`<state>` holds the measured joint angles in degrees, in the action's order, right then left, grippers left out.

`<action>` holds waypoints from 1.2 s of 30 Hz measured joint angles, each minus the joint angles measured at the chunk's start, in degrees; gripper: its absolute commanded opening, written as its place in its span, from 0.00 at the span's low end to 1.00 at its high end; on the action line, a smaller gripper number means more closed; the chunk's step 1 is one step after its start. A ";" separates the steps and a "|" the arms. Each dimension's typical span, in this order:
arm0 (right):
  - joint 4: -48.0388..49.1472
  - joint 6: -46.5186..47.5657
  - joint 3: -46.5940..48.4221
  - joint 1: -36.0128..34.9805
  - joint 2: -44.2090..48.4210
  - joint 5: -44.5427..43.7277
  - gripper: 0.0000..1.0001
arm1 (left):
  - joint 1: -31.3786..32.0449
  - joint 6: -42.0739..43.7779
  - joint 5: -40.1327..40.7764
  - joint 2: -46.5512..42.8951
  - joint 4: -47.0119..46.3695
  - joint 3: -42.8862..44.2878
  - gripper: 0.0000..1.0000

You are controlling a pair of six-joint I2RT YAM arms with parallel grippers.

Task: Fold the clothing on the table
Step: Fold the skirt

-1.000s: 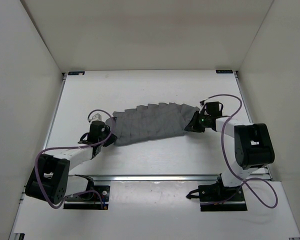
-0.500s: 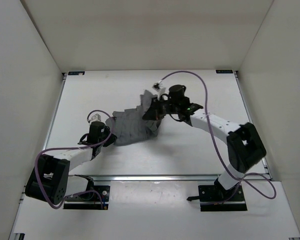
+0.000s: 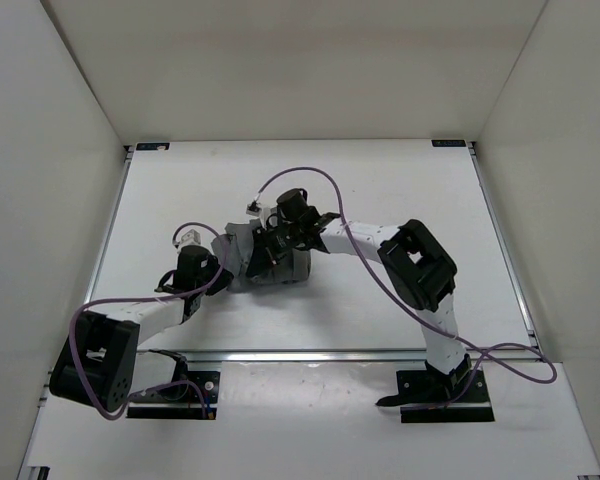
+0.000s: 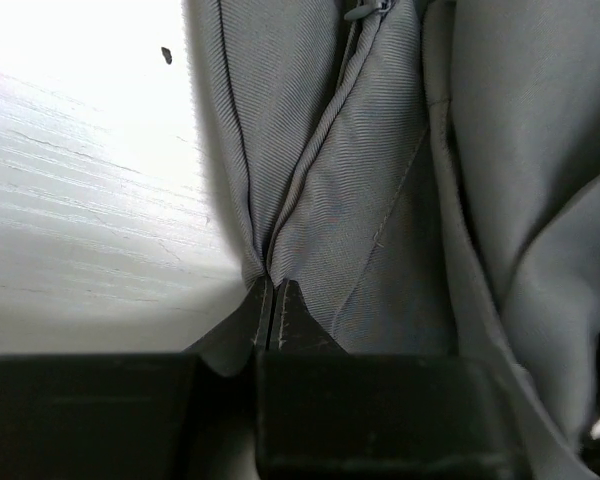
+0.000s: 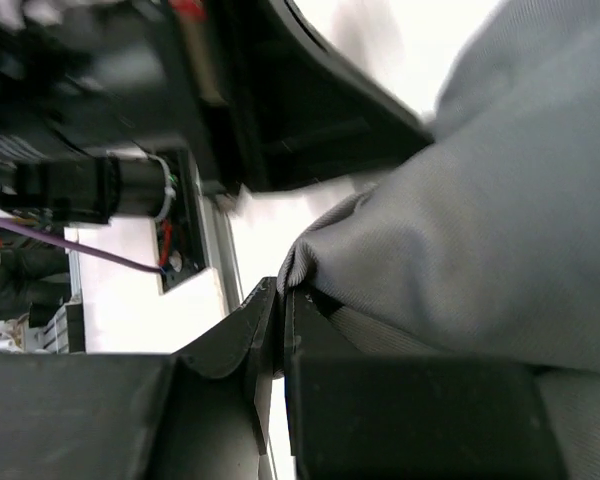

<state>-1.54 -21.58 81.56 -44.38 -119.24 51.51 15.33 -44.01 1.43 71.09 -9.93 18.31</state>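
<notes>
Right tool (image 5: 281,300) pinched on clothing (image 5: 480,220) edge; black arm (image 5: 300,100), purple cable (image 5: 70,243) beyond, white table (image 5: 270,225) below.

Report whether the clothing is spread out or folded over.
Folded over: the clothing lies doubled in a bunched heap, both arms' jaws shut on its fabric.

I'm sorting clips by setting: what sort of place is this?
Probably a robot lab test cell, not a home: a white table boxed in by plain white panels, left arm and right arm bolted at its near edge, grey clothing to fold.
</notes>
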 measured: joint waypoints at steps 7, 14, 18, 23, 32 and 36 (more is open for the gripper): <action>-0.15 0.00 9.73 -1.66 -2.86 0.76 0.00 | -0.04 0.00 -0.17 -0.31 -0.04 -0.24 0.00; -0.90 -0.02 12.39 -1.99 -6.25 2.56 0.00 | -1.14 0.04 -1.09 -1.27 -0.96 -1.38 0.00; -1.70 -0.66 15.13 -1.60 -11.54 5.05 0.00 | -2.10 0.63 -1.99 -2.14 -0.81 -1.70 0.00; -5.75 0.11 17.27 -1.53 -15.98 5.51 0.00 | -3.54 1.40 -3.32 -4.37 -0.57 -2.64 0.20; -10.38 3.89 21.16 -1.38 -16.83 2.73 0.40 | -4.42 1.62 -3.41 -14.60 3.67 -3.02 0.58; -13.46 6.21 21.64 -1.20 -14.88 -0.07 0.51 | -4.87 1.05 -2.16 -22.43 7.17 -2.27 0.59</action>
<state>-15.00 -15.38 103.20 -45.58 -134.13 51.44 10.46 -42.96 -0.73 48.66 -2.76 16.03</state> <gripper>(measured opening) 0.474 0.585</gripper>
